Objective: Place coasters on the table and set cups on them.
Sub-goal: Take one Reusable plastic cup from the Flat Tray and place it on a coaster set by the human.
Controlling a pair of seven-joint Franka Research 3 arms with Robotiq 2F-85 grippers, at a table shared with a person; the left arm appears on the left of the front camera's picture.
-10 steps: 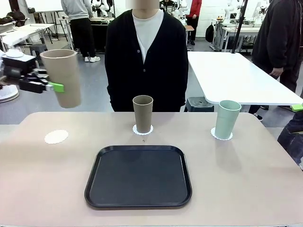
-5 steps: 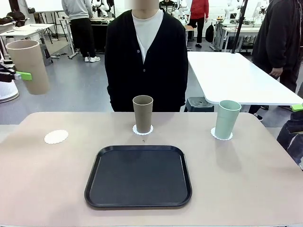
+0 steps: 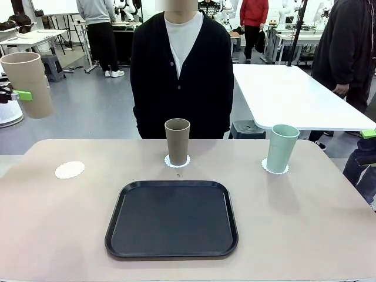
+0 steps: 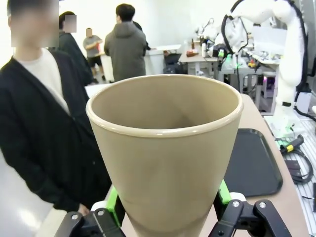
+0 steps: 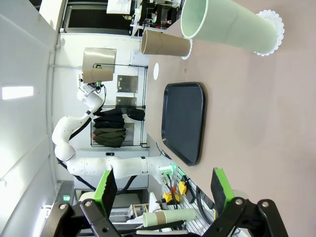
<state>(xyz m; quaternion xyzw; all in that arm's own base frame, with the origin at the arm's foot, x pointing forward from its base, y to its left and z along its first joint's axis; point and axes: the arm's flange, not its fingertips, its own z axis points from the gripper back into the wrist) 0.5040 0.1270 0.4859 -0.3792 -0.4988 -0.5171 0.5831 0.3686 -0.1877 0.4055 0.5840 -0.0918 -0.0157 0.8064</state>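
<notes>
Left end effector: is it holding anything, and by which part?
Yes. The left end effector grips a tan cup upright by its lower body, one green pad on each side, near the base.

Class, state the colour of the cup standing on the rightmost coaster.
Mint green cup, clearest in the front view.

Left side: the bare coaster (image 3: 70,170) lay alone on the worktop (image 3: 59,235), open room all around it.
Centre: the black tray (image 3: 171,218) filled the middle; a tan cup (image 3: 177,141) stood just behind it.
Right side: the mint cup (image 3: 281,148) stood upright, bare worktop in front.
Far edge: a person (image 3: 181,70) stood behind the tan cup.
</notes>
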